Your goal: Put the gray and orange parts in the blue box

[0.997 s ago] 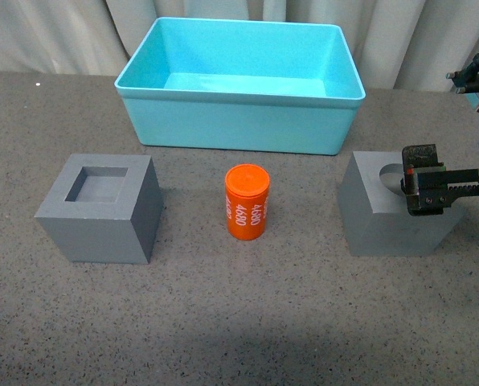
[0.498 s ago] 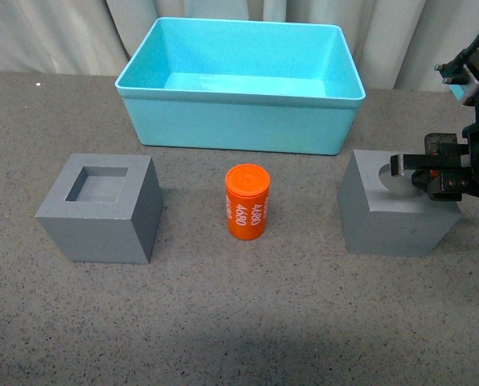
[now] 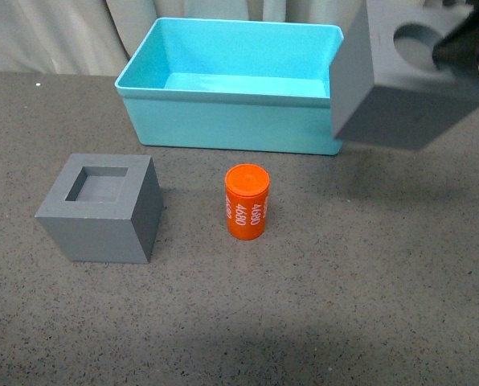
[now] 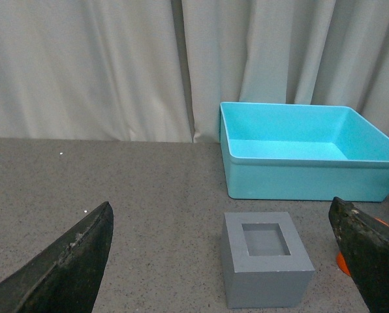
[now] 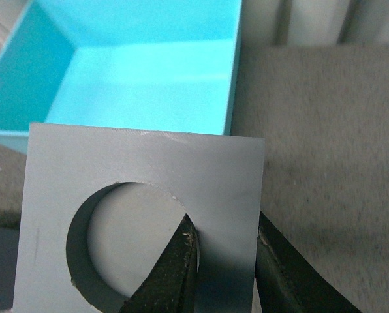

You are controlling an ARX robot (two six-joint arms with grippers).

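Matte gray cube with round recess (image 3: 400, 80), upper right | clamped at recess wall by right gripper (image 5: 224, 228); judged light, stiff, slip-prone | left gripper (image 4: 220, 205) jaws seen apart

One printed number is showing: "4680", in white, on the orange part.

The small orange plastic cylinder (image 3: 247, 203) is standing upright on the gray speckled bench (image 3: 320, 305) and is carrying the white digits "4680" twice on its curved side facing the front camera. The two prints are sitting side by side as separate lines. Each is running along the cylinder's height, so the digits are lying turned sideways and reading from top to bottom. In the left wrist view only a sliver of the orange is showing, too little for any print to be read.
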